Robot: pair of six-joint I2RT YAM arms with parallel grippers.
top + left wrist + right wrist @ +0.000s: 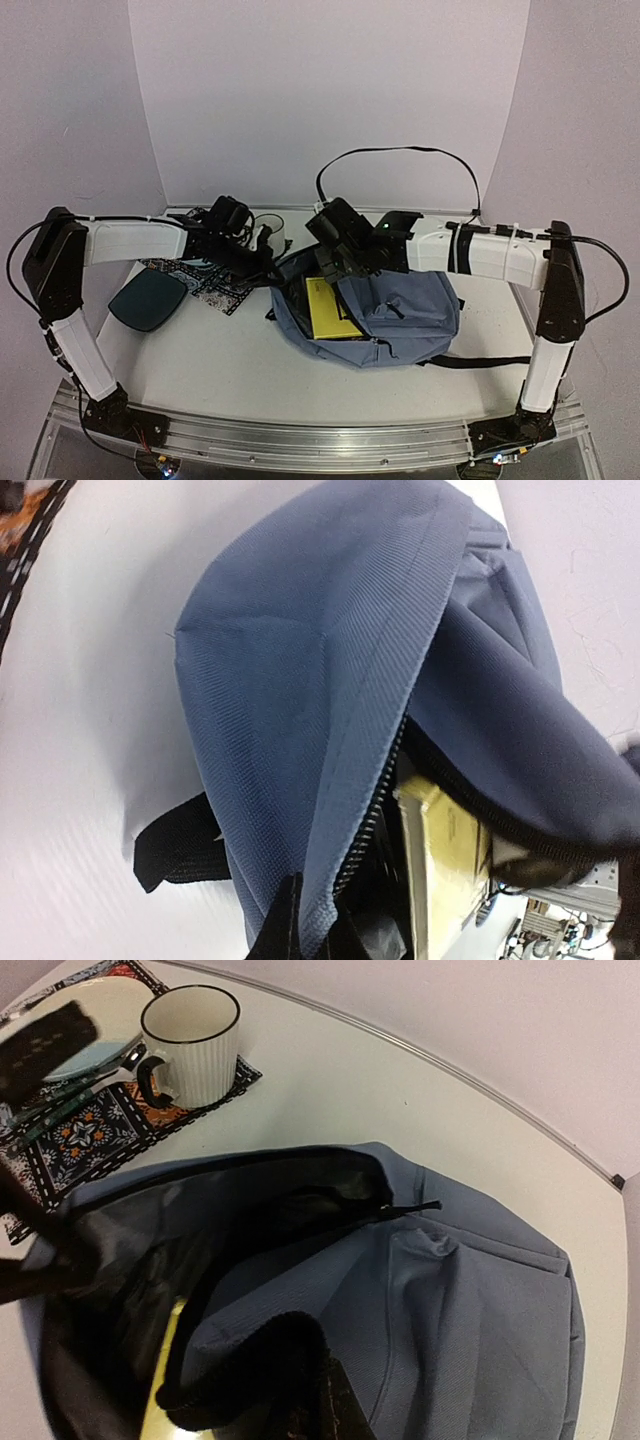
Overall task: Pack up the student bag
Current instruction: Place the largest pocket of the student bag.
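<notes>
The student bag (400, 310) is a blue-grey backpack that lies in the middle of the table with its main zipper open. A yellow book (328, 308) shows inside it. My left gripper (268, 268) is shut on the left edge of the bag's opening. In the left wrist view the zipper rim of the bag (300, 680) is pinched at my left gripper (312, 932), with the book (445, 860) just beyond. My right gripper (335, 262) is shut on the upper flap. In the right wrist view the folded rim of the bag (470, 1300) is held at my right gripper (310, 1405).
A dark teal tray (148, 298) lies at the left, beside a patterned mat (215, 285). A white ribbed mug (190, 1045) stands on that mat (80, 1140). One black strap (480, 361) trails right from the bag. A cable (400, 152) arcs at the back wall.
</notes>
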